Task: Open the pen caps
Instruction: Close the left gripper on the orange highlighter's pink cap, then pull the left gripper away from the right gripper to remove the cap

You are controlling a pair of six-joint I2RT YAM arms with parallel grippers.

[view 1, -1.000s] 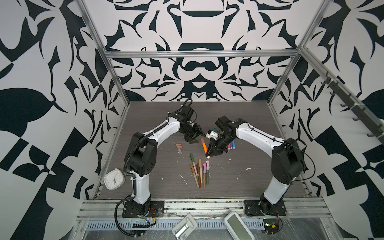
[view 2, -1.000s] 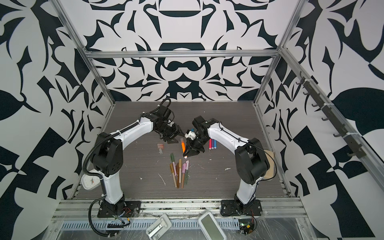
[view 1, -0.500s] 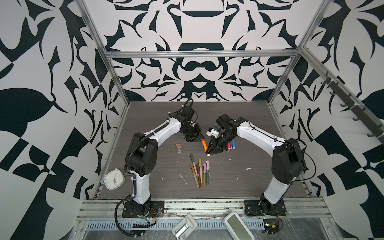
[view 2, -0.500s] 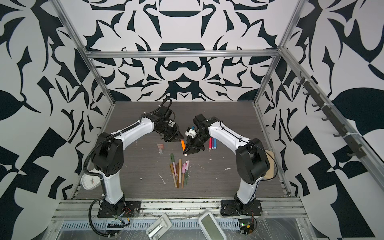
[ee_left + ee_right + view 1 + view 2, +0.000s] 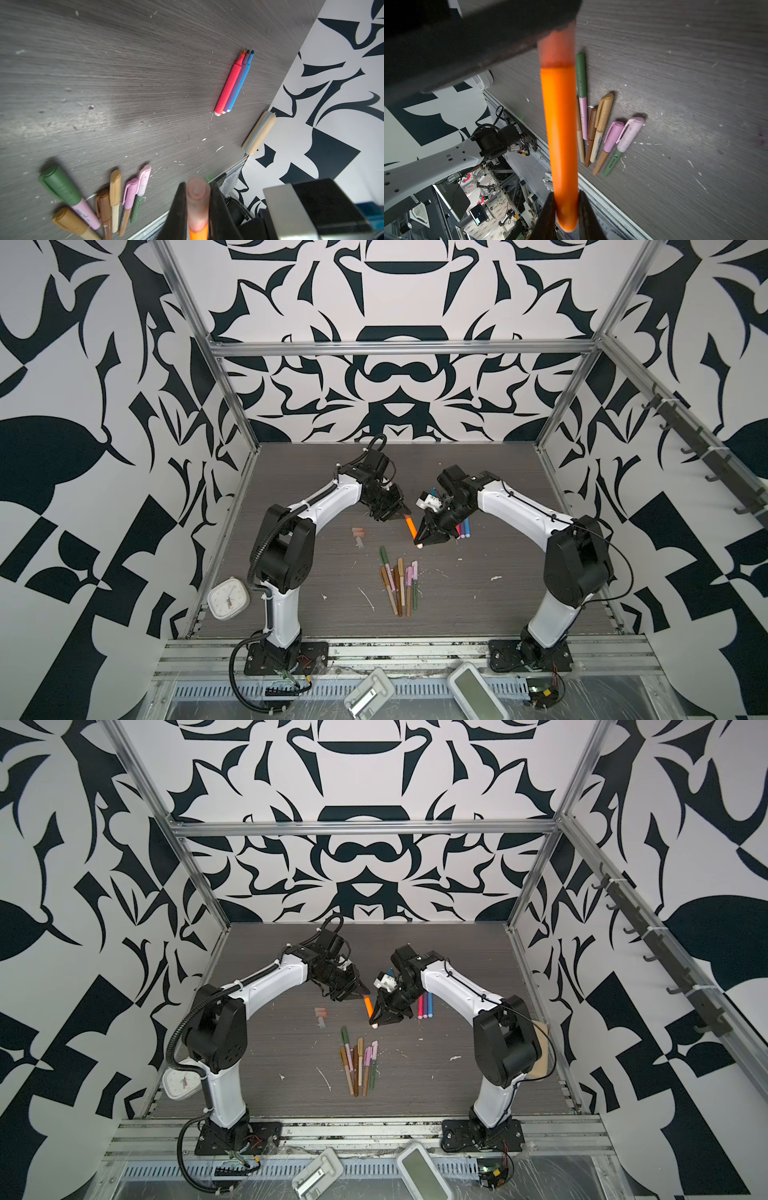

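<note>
dark wood-grain tabletop; green-barrelled pen carries white lettering, too blurred to read.

white arm shells, black joints, black left claw, black right claw

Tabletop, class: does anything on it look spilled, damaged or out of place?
Yes: small white flecks are scattered over the dark wood-grain tabletop, mostly around the cluster of muted capped pens, like scraped debris.
</note>
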